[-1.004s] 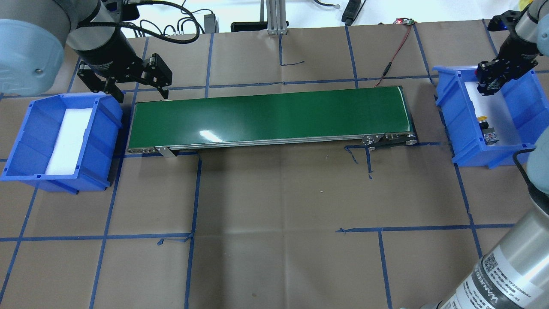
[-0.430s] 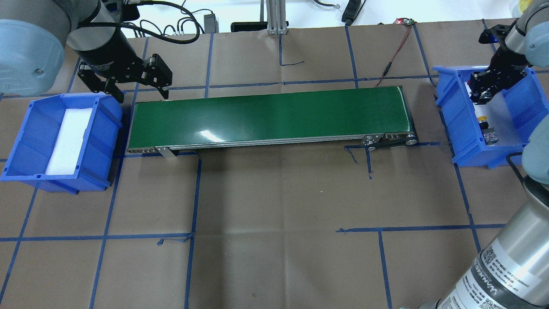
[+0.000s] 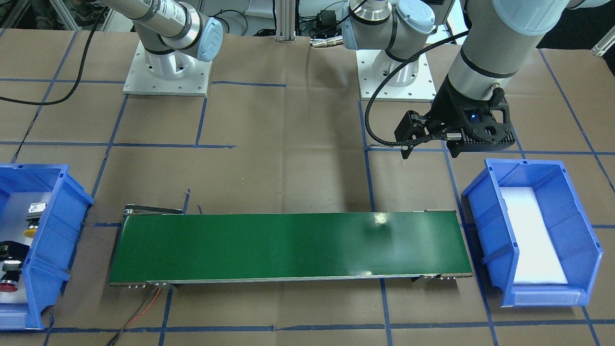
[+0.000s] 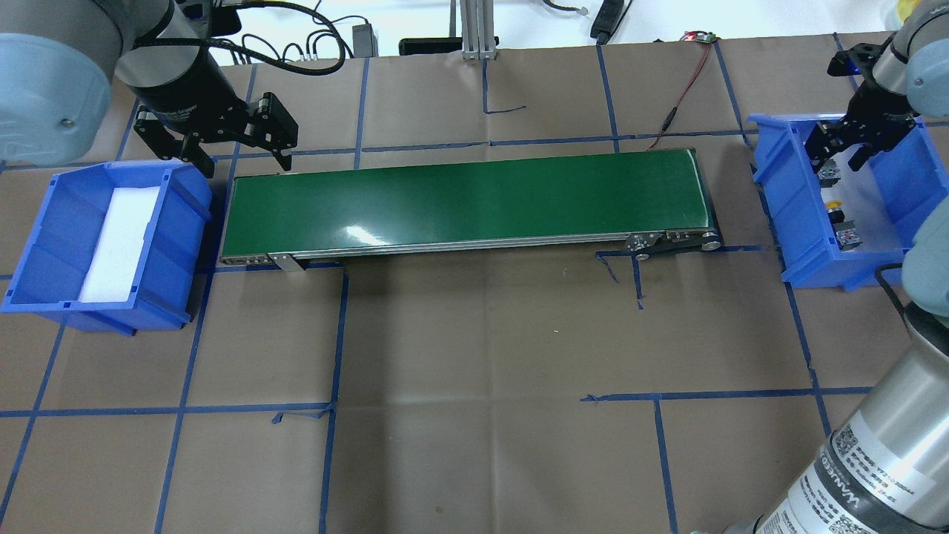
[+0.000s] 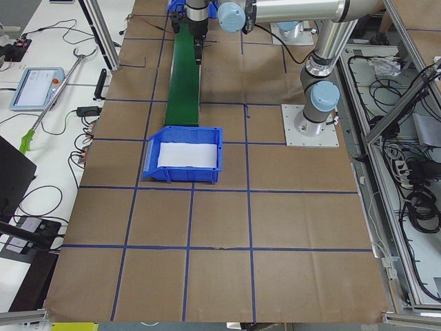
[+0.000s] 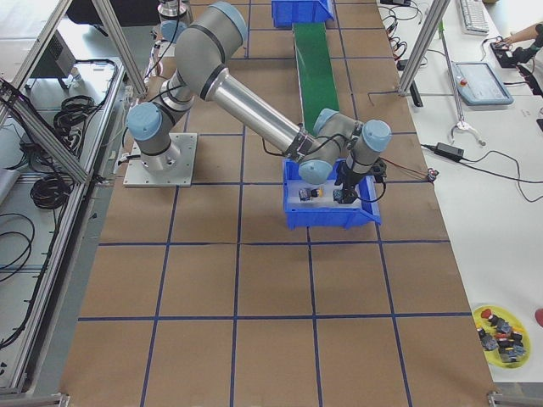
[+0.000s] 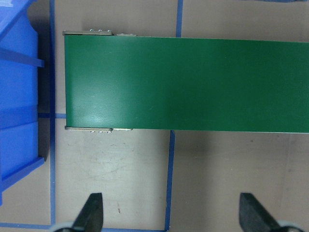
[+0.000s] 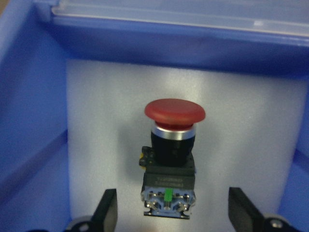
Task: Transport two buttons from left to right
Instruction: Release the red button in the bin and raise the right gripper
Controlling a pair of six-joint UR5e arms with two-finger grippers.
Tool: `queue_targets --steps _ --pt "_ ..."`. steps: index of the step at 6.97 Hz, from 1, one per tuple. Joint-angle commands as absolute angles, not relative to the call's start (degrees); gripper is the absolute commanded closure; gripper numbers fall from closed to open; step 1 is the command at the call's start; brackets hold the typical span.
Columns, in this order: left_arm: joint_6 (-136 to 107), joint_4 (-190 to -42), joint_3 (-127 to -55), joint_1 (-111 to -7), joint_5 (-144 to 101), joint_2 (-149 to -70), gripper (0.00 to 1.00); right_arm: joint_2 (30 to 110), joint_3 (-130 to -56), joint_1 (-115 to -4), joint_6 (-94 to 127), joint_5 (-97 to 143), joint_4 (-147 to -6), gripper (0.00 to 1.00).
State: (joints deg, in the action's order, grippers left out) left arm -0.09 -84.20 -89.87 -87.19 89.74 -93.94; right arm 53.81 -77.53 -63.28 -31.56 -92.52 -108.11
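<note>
The red button (image 8: 174,145) lies on its side on the white foam of the right blue bin (image 4: 786,196). My right gripper (image 8: 174,212) hangs open over it, one finger on each side, touching nothing. From overhead the right gripper (image 4: 841,157) is at the bin's far end. The yellow button (image 4: 835,206) lies nearer in the same bin, and its cap also shows from the front (image 3: 30,231). My left gripper (image 4: 245,159) is open and holds nothing, just beyond the belt's left end.
A long green conveyor belt (image 4: 467,200) runs between the two bins. The left blue bin (image 4: 44,222) holds only a white foam pad. A red wire (image 4: 686,85) and an aluminium post (image 4: 474,30) are at the table's far edge.
My right gripper came down at the far end of the right bin and opened. The red button it held now lies on the foam. The left arm stayed still.
</note>
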Motion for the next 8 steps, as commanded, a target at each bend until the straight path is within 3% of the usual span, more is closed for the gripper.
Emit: queue_targets --steps 1,4,8 --pt "-0.09 -84.2 -89.83 -87.19 89.74 -93.87 0.0 56.66 -76.47 -63.28 -31.29 -92.55 -107.32 0.0" --pt "-0.09 -84.2 -89.83 -87.19 89.74 -93.95 0.0 68.69 -76.11 -67.3 -21.93 -92.29 -100.69 0.0" --pt "-0.09 -84.2 -89.82 -87.19 89.82 -93.87 0.0 84.96 -80.57 -87.48 0.14 -91.85 -87.55 0.0"
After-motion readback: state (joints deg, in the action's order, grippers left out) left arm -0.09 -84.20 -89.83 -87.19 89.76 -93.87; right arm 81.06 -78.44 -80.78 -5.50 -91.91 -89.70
